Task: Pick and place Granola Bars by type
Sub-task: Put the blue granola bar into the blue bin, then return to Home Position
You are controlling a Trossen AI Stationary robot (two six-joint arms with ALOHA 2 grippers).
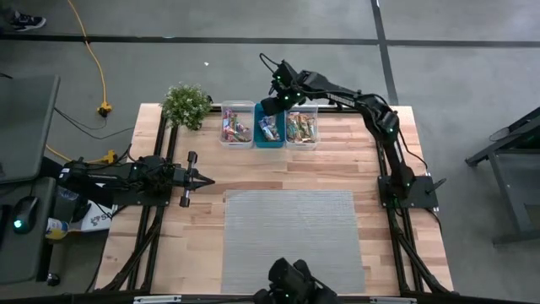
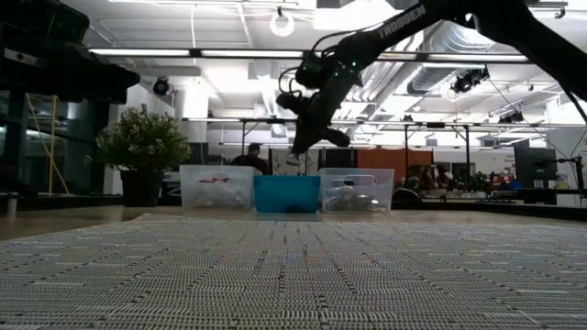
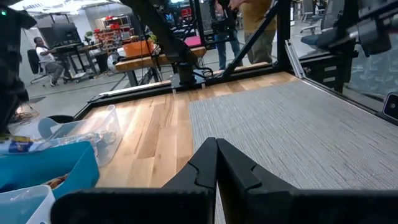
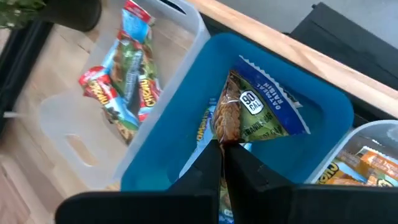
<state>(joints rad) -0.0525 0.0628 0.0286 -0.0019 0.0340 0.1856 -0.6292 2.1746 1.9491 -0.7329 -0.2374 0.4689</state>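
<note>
I'm seeing my left pincer (image 1: 205,181) idling shut and empty over the bench's (image 1: 202,245) left side. Farther right, I'm holding my right pincer (image 4: 222,144) above the teal bin (image 4: 155,162), its tips pinching a blue-green bar's (image 4: 255,112) corner. I'm struggling to count the other bars (image 1: 232,128), heaped in the bins.

You see glossy-wrapped Granola Bars (image 4: 255,115) in smooth plastic bins (image 4: 155,162), a matt woven mat (image 1: 291,241) on pale wood table (image 1: 152,253).

Mat (image 1: 291,241) open (apparently); bins (image 1: 269,125) line far edge.
</note>
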